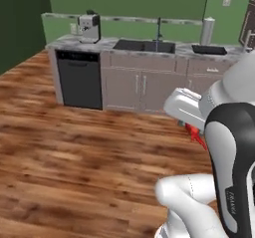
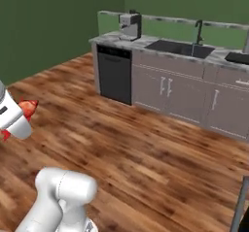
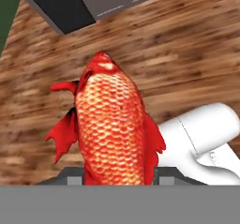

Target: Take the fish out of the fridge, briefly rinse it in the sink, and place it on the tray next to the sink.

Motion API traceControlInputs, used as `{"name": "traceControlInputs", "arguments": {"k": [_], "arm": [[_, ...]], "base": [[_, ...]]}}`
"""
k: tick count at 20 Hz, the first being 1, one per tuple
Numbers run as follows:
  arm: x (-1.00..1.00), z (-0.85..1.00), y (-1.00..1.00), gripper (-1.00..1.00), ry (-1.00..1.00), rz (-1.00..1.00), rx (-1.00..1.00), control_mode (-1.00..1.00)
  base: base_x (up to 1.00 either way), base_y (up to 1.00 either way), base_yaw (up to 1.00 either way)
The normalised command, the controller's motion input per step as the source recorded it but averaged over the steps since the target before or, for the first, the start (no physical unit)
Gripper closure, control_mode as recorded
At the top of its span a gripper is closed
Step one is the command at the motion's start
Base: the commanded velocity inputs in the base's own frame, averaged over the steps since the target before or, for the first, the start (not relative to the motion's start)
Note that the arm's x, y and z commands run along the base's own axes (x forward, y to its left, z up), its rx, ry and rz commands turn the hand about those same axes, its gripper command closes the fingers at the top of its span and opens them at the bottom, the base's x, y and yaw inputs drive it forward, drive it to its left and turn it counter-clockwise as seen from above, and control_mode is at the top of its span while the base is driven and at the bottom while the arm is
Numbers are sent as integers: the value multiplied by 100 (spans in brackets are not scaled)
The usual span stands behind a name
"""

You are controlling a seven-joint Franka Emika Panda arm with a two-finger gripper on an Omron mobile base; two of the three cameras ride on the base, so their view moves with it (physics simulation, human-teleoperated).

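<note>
Hand view: fish (image 3: 111, 124) between the fingers (image 3: 75, 177) over wood floor (image 3: 187, 59).

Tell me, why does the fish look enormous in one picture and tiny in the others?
Hand view: the camera sits right behind the jaws, so the fish looms large and sharp. Left base view: just a red fin peeks past the arm. Right base view: a small orange bit; the far sink looks soft.

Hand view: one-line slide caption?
Gripper carries the red-orange fish above the wooden floor.
</note>
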Motion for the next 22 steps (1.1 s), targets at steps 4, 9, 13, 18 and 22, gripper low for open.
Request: {"name": "traceControlInputs", "arguments": {"k": [4, 9, 13, 18, 22], "arm": [[0, 0, 0, 100, 0, 0, 0, 100], [0, 0, 0, 100, 0, 0, 0, 100], [0, 0, 0, 100, 0, 0, 0, 100], [0, 0, 0, 100, 0, 0, 0, 100], [0, 0, 0, 100, 0, 0, 0, 100]], "base": [[100, 0, -42], [100, 0, -40], [100, 0, -42], [100, 0, -40], [100, 0, -32]]}}
